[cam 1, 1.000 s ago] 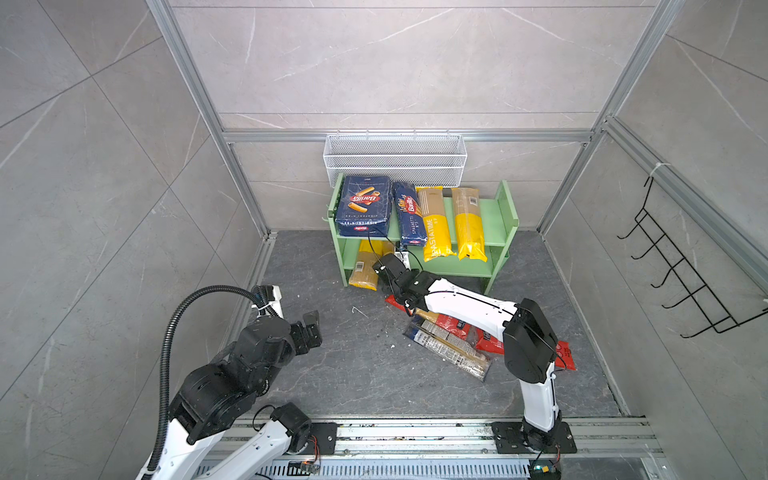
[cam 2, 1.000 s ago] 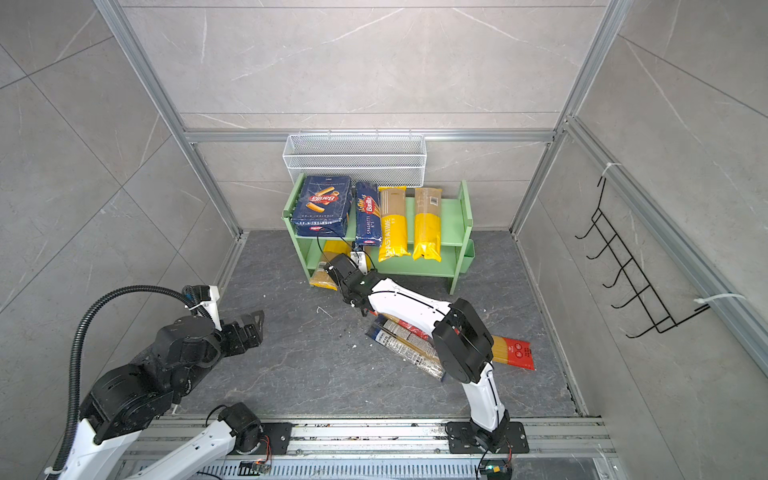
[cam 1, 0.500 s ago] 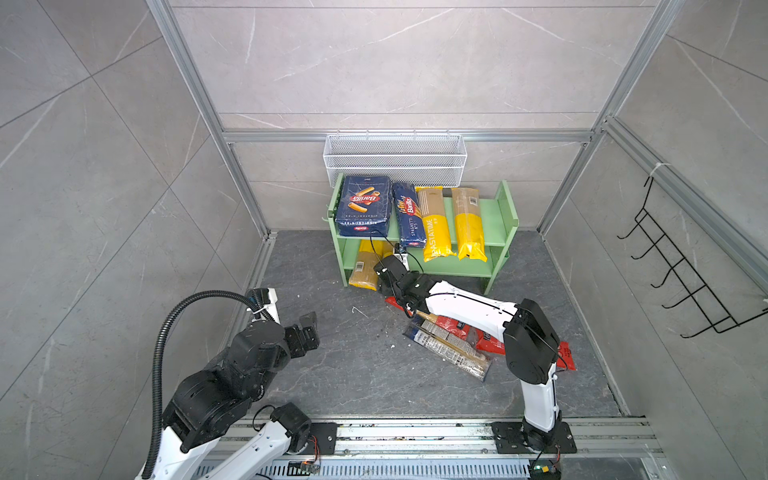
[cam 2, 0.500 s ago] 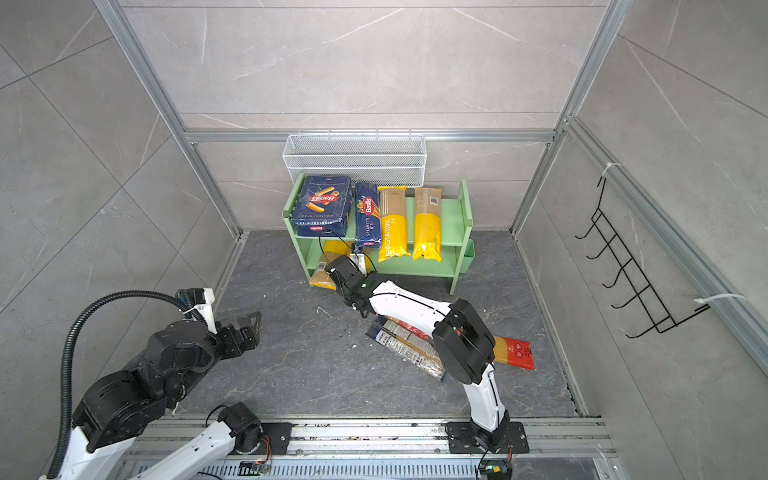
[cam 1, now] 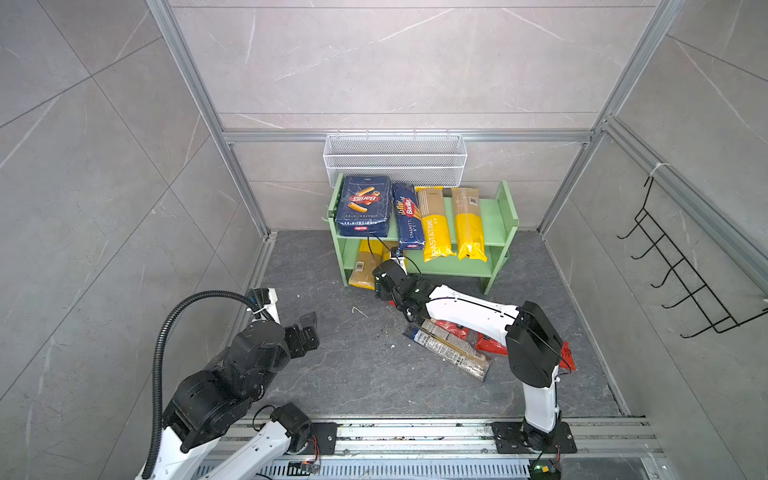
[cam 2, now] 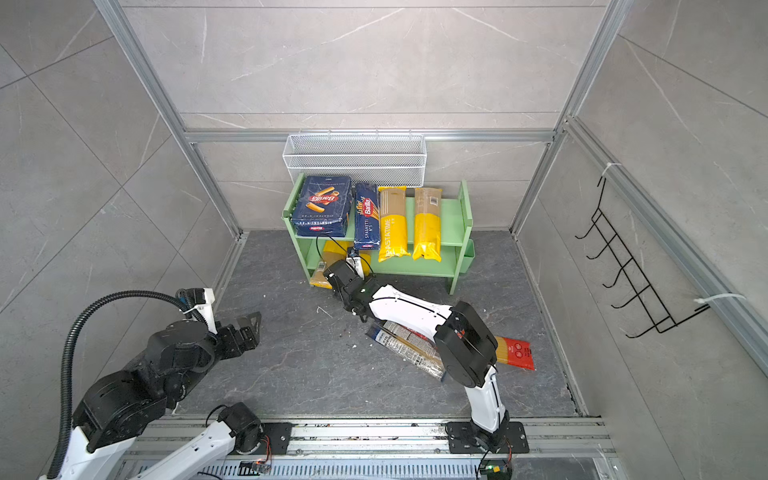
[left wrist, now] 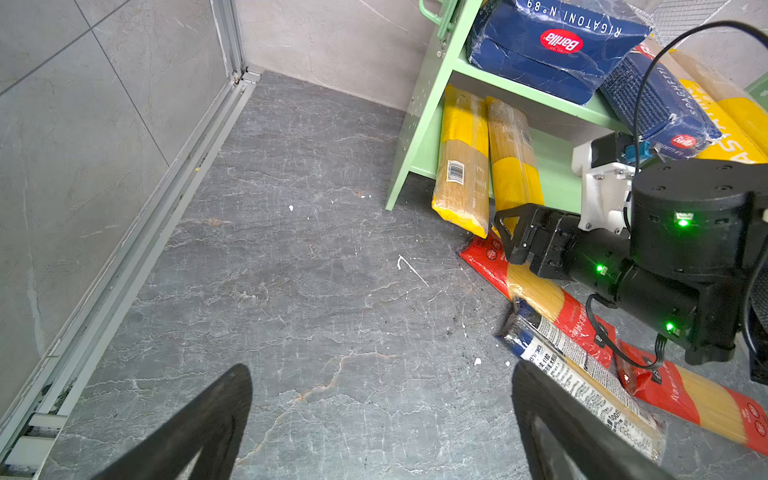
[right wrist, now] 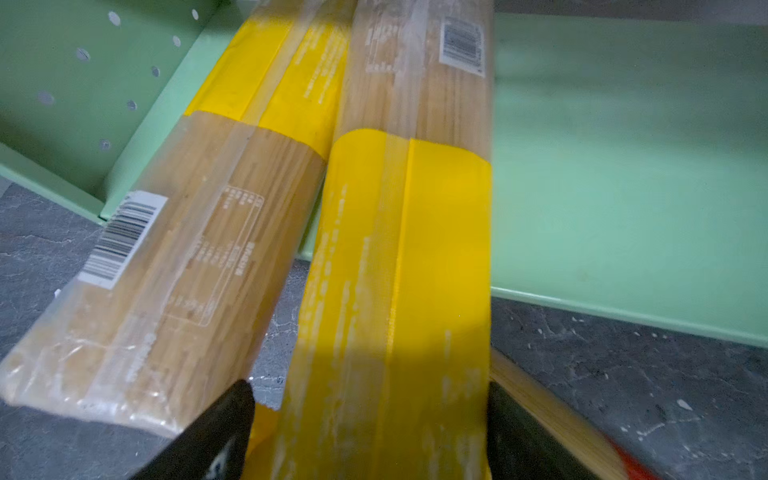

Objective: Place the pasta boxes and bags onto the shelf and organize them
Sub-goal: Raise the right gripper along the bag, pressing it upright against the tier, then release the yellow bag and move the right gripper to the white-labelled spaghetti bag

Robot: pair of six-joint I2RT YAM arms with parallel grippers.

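Black left gripper [left wrist: 380, 374] hangs with jaws wide apart above the grey floor [left wrist: 291, 291]. Beyond, the black right gripper [right wrist: 370, 390] has its jaws apart around a yellow-and-clear spaghetti packet [right wrist: 399, 249] jutting from the lower tier of the pale green two-tier shelf [cam 1: 505, 208]

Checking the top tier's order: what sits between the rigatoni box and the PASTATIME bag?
The narrow blue spaghetti box, lying lengthwise; both top views show it.
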